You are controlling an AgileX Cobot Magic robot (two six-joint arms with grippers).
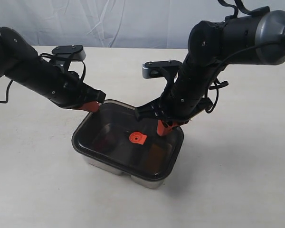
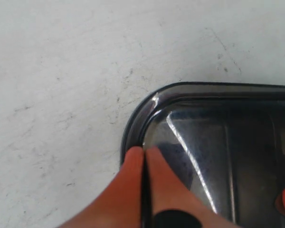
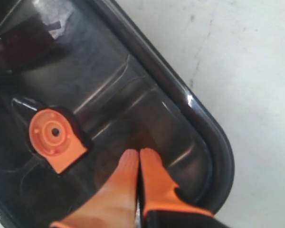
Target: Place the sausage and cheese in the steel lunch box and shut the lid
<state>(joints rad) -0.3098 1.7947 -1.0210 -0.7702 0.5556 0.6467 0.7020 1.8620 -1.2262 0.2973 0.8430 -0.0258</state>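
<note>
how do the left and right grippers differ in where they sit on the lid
The left gripper has its tips at the corner rim of the lid, the right gripper over its sunken panel. The right gripper is close to the orange valve; the left gripper is far from it. Both are shut and orange-tipped.

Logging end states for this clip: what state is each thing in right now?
Lid: on the lunch box, covering it.
Lunch box: upright, covered by the lid.
Left claw: shut, tips at the lid's corner rim.
Right claw: shut, tips on the lid, beside the orange valve.
</note>
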